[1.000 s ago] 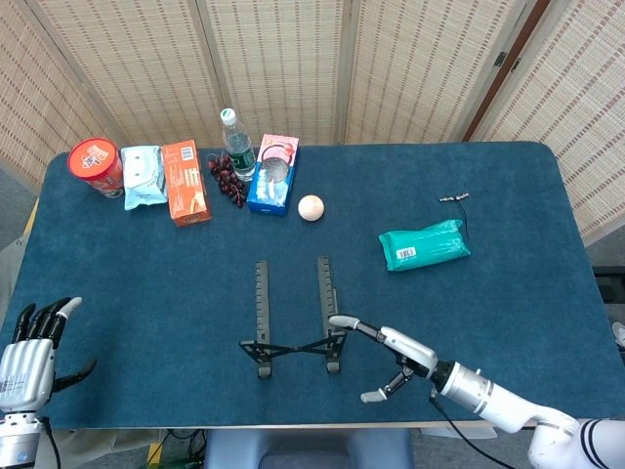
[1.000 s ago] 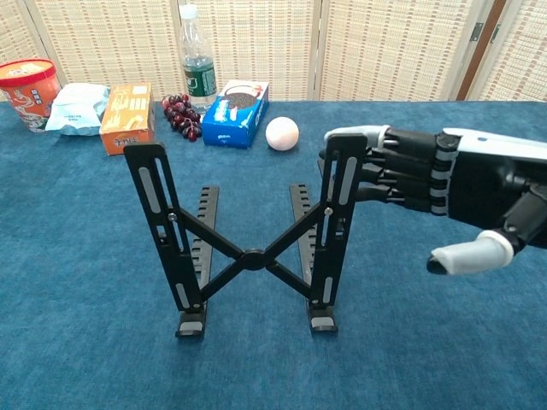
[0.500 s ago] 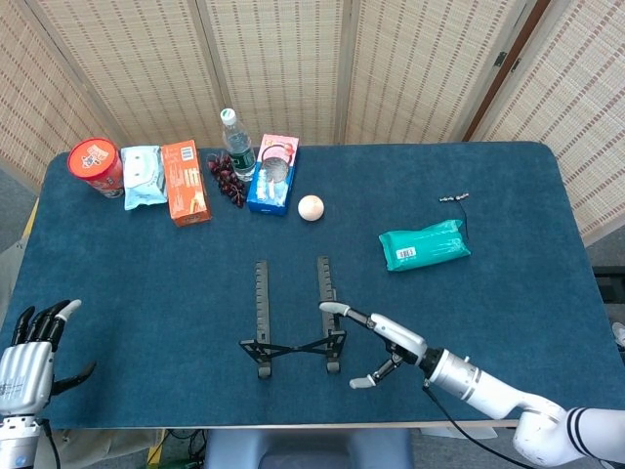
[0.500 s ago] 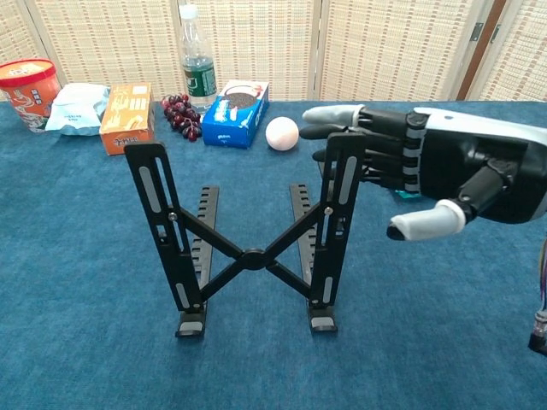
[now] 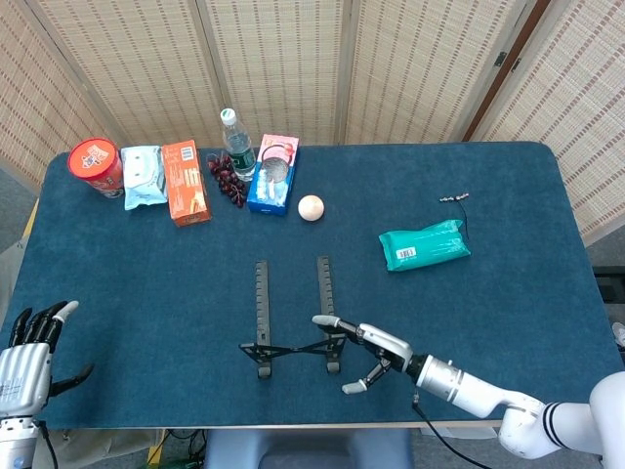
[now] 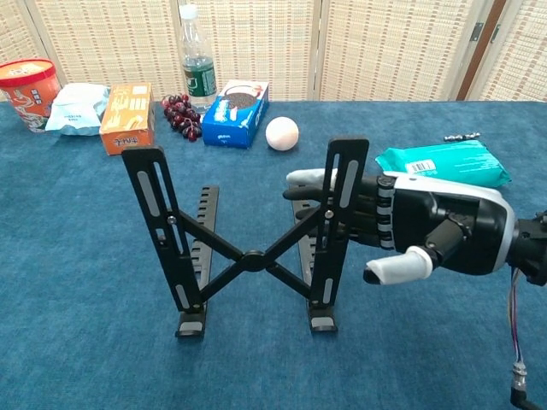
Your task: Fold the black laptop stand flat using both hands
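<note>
One black laptop stand is on the blue table, at about 6 o'clock from the table's centre, near the front edge. It stands unfolded: two uprights joined by a crossed brace on a central pivot, with two notched rails lying flat behind.

Handling, as a judgement: the stand looks rigid and light, a thin metal or hard plastic frame, likely to slide or tip on the cloth if pushed from one side only. The hinge may resist. The sound grip points appear to be the two uprights, one per hand, pressed toward each other so the brace scissors shut; fingers should stay out of the crossing.

The right hand is at 3 o'clock of the stand, fingers extended and apart, thumb out, holding nothing. Its fingers reach behind the right upright; whether they touch it cannot be told. The left hand is well apart at the table's 8 o'clock corner, fingers spread, holding nothing.

Count of other items:
- one red cup
- one pale wipes pack
- one orange box
- one bottle
- one bunch of grapes
- one blue box
- one white ball
- one green pack
- one small metal item
</note>
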You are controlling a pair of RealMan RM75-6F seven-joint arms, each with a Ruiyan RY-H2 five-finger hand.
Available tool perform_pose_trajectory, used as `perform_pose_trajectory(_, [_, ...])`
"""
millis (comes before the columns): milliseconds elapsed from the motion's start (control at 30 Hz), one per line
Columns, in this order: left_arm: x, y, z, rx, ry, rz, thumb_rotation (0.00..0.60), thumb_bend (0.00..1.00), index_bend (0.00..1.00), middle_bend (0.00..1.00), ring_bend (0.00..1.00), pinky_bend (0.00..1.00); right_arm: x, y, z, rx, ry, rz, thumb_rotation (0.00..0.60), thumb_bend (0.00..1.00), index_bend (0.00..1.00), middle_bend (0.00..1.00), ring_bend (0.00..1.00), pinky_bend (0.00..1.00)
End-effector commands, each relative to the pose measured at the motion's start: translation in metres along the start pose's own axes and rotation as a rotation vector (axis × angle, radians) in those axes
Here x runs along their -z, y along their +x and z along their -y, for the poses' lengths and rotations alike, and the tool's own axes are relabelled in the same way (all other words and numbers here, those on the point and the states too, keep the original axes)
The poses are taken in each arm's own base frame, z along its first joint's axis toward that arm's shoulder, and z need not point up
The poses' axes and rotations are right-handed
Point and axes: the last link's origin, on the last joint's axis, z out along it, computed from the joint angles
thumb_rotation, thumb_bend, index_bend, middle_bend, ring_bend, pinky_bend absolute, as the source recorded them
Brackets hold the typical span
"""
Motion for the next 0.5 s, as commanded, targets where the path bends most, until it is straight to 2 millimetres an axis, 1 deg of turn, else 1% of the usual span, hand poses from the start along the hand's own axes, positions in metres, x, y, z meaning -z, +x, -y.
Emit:
perform_pose_trajectory(33, [0.0,0.0,0.0,0.0,0.0,0.001,0.6,0.15,0.13,0.14,0.14,0.0,0.001,-0.003,-0.006,-0.041,-0.006,0.012,0.6,0.01,0.0,0.06,0.0,0.06])
perform_pose_trajectory(200, [0.0,0.0,0.0,-0.001,0.0,0.003,0.6,0.15,0.13,0.14,0.14,0.0,0.002,-0.004,-0.01,-0.089,-0.014,0.026,0.6,0.05,0.0,0.07,0.0,0.1])
perform_pose_trajectory(300, [0.0,0.0,0.0,-0.003,0.0,0.002,0.6,0.15,0.13,0.14,0.14,0.0,0.004,-0.004,-0.012,-0.116,-0.015,0.027,0.6,0.11,0.0,0.08,0.0,0.15])
perform_pose_trajectory(500, [0.0,0.0,-0.001,-0.006,0.0,0.005,0.6,0.15,0.13,0.14,0.14,0.0,0.008,-0.005,-0.016,-0.13,-0.021,0.036,0.6,0.12,0.0,0.1,0.0,0.2])
